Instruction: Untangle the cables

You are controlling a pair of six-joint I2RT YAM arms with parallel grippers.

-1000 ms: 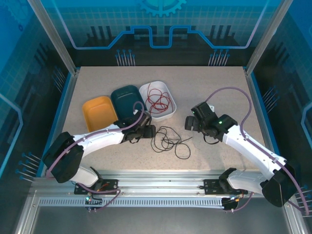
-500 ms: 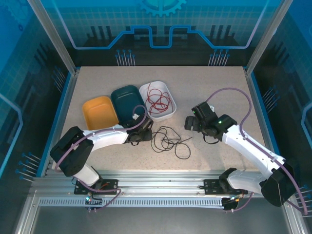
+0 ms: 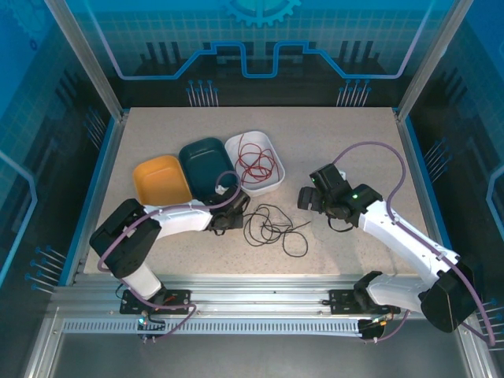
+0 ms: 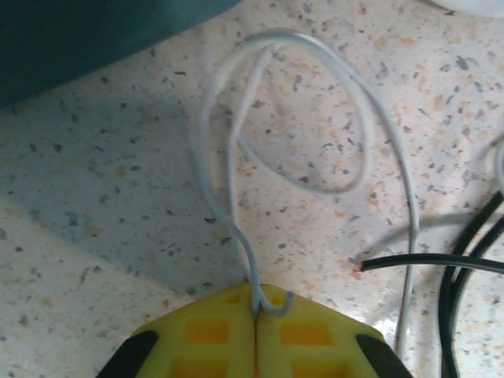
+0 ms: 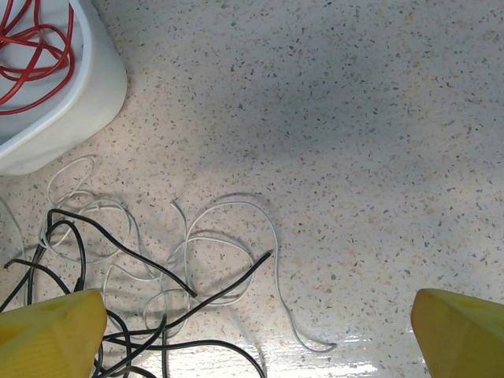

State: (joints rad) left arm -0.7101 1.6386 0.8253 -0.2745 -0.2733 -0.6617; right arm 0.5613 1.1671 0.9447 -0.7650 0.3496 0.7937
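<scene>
Speckled table (image 3: 339, 142) | left gripper (image 4: 256, 313) clamps white cable (image 4: 290, 35) | right gripper (image 5: 256, 335) spread wide

Left pincer (image 4: 256, 305) just closed: jaws were part open a second ago, now they're fully together. They've nipped a strand of the white cable (image 4: 287, 34) right at my tips (its loop fans out on the table just ahead of them). My left elbow has swung in toward the pincer over the same second, so the arm sits folded tighter behind it than before.
</scene>
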